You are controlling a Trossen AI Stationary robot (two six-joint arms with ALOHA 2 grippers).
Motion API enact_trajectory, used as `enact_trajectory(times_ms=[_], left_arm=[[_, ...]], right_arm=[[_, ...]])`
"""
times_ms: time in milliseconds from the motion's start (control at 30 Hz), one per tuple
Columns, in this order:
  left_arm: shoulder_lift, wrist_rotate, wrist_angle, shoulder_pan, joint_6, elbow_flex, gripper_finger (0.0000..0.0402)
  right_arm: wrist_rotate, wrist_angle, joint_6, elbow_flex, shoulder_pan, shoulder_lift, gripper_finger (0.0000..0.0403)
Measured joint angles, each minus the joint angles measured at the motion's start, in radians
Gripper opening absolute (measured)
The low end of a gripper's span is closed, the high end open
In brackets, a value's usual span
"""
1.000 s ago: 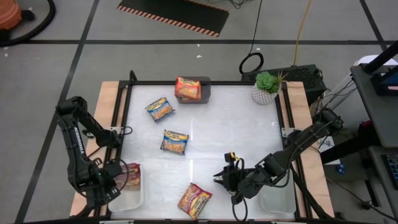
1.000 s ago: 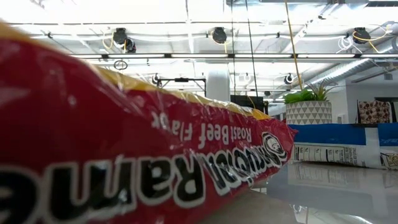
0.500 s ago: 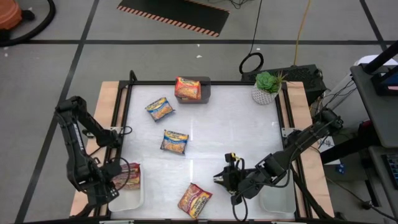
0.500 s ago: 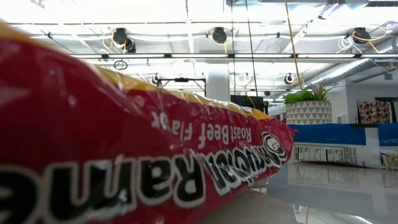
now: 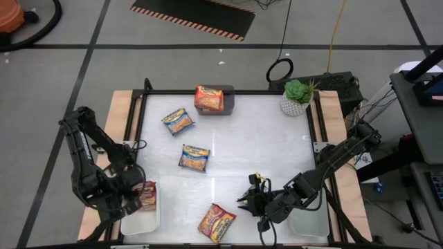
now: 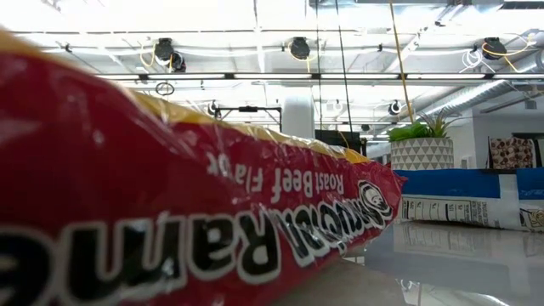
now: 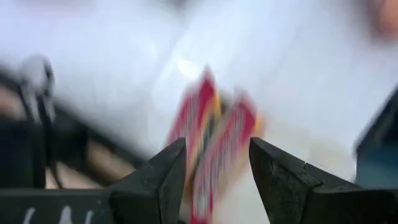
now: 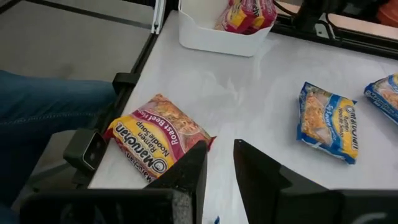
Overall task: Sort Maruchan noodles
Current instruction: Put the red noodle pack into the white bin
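On the left side of the worktop [image 5: 263, 138], the left hand [image 5: 131, 197] hangs over the white tray [image 5: 142, 223] at the near left corner. Its fingers [image 7: 165, 174] stand partly open, with nothing gripped between them. Red packets [image 5: 145, 196] lie in that tray, right below the hand. The red ones seem to belong there, so the tray is likely the home for that colour.

Further along, two blue-and-yellow packets lie flat on the open worktop, one [image 5: 178, 120] nearer the far edge and one [image 5: 195, 158] closer to the middle. They are not yet sorted. An orange packet [image 5: 209, 98] sits in the grey bin [image 5: 229, 102] at the far edge, probably its own place.

Near the front edge lies a red Roast Beef packet [image 5: 217, 222], not yet in a tray. The right hand [image 5: 250, 199] is raised, just beside it, with its fingers [image 8: 186, 177] only a little apart and holding nothing. It looks ready to pick up that packet.

A second white tray [image 5: 304, 225] sits at the near right corner.
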Motion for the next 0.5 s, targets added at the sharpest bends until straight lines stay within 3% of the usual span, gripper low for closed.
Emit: enact_trajectory(times_ms=[133,233,333,500], left_arm=[[0.0,-0.312,0.001,0.032,0.083,-0.012,0.0182],[0.0,-0.475,0.023,0.06,0.133,-0.027,0.0182],[0.0,-0.546,0.071,0.085,0.196,-0.055,0.0182],[0.0,-0.56,0.149,0.138,0.328,-0.094,0.0182]], right_arm=[[-0.001,0.023,-0.008,0.0,-0.005,0.036,0.0073],[-0.001,0.023,-0.014,0.0,-0.021,0.064,0.0073],[-0.002,0.025,-0.018,0.0,-0.044,0.089,0.0073],[-0.03,0.055,-0.006,-0.001,-0.097,0.098,0.0073]])
